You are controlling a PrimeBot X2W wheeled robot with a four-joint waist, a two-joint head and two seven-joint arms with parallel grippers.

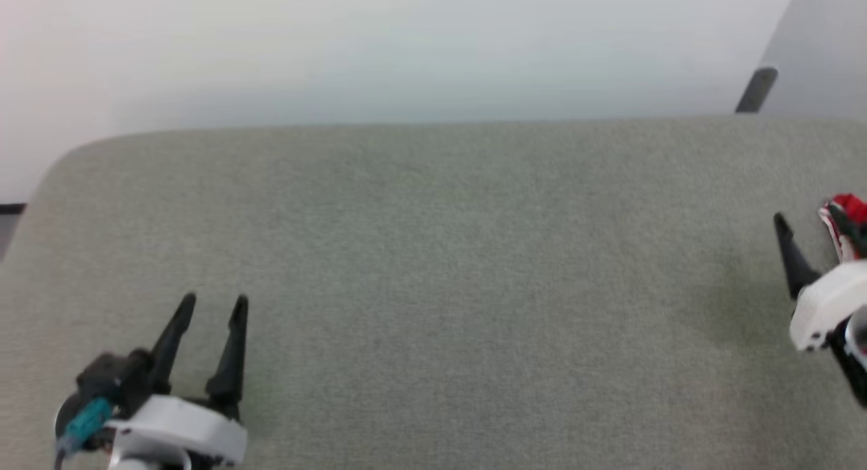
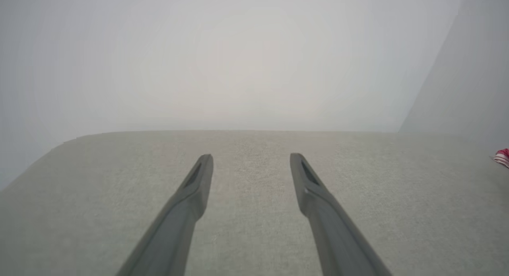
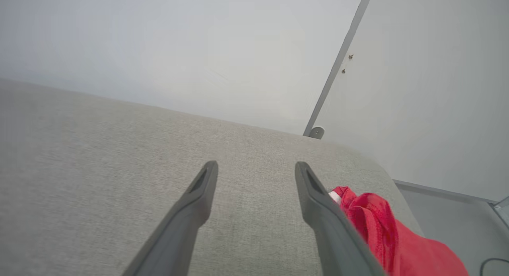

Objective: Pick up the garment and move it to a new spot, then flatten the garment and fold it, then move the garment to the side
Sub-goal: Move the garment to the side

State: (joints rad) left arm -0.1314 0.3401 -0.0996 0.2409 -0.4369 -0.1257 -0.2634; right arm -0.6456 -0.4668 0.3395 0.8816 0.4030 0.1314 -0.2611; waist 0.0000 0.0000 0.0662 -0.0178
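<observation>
Both claws stood spread and empty above a grey-green upholstered surface (image 1: 433, 253). The left claw (image 1: 214, 301) hovered low at the near left of the head view, its two dark fingers (image 1: 175, 334) parted with only bare fabric between them. The right claw (image 3: 256, 164) was far off at the surface's right side, jaws equally wide, gripping nothing.

The garment (image 3: 377, 224), a bunched red shirt, lay at the right-hand end of the surface, just beside the outer finger of the right claw. Whether that finger touched the cloth could not be told from the right wrist view, where the finger covered part of it. From the head view, a crumpled corner of red with white and dark trim (image 1: 847, 216) showed at the frame's right edge, beyond the claw's white housing (image 1: 823, 307). The left wrist view caught a small red-and-white scrap (image 2: 503, 156) far to the right, well apart from the left claw.

A pale wall (image 1: 406, 43) rose behind the surface, and a dark post (image 1: 756, 89) stood at its far right corner.
</observation>
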